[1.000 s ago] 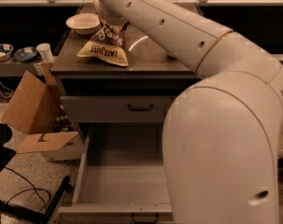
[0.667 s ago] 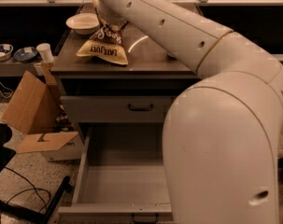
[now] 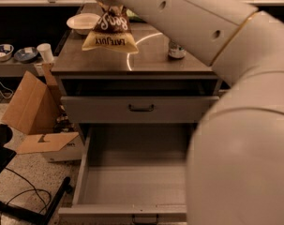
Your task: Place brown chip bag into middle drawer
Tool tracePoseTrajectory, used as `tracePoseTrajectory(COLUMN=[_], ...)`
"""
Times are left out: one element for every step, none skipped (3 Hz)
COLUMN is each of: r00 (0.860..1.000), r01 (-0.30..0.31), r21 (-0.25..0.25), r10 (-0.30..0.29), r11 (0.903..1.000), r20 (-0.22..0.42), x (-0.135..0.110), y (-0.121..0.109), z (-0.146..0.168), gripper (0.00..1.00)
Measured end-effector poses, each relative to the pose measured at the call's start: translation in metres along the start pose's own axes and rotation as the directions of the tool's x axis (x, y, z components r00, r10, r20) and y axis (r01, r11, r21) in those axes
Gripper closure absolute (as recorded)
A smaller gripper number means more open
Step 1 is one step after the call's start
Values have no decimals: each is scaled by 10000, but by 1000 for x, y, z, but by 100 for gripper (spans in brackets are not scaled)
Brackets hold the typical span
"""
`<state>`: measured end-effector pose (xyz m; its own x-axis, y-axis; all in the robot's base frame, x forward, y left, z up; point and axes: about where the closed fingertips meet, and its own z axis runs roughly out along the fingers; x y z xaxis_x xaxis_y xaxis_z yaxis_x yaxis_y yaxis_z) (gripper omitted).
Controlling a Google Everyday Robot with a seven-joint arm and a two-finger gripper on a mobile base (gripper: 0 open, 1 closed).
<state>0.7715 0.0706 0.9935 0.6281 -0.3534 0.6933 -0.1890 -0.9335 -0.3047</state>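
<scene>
A: While the bag (image 3: 111, 32) hangs from the claw (image 3: 103, 3), what is on the list?

B: Item 1, bag: top end pinched in the claw, which is clenched on it under the arm's tip. It hangs over the left half of the desk (image 3: 151, 62), just right of the bowl (image 3: 83, 21) at the back-left corner, and looks clear of the top. Item 2, drawer (image 3: 132, 182): pulled out below the desk's front edge, floor bare.

A: Hazards?

B: All of these are judgements.
(a) The grip is on thin, crinkly film. A quick swing outward could let the bag slip onto the desk or off its left edge.
(b) If the claw goes down too near the front edge, the bag could snag on that edge or on the shut upper front (image 3: 139, 108).
(c) The bag is long. Let go askew, it could lie across a drawer wall and block closing.
(d) The can (image 3: 176, 50) stands toward the right edge, well apart, so the risk there is small.
</scene>
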Motion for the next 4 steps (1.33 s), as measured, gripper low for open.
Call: tracePoseTrajectory(r00=[9977, 9999, 9842, 8915], r01=[569, -55, -1521, -3964], r21=[-628, -1020, -1449, -2219], r10=[-590, 64, 1633, 4312], r11=[9964, 9948, 9777, 8909], r20=[-331, 89, 684, 1387], x=[-20, -59, -107, -163], y=[14, 41, 89, 168], z=[-112, -168, -193, -167], gripper=[100, 100, 100, 100])
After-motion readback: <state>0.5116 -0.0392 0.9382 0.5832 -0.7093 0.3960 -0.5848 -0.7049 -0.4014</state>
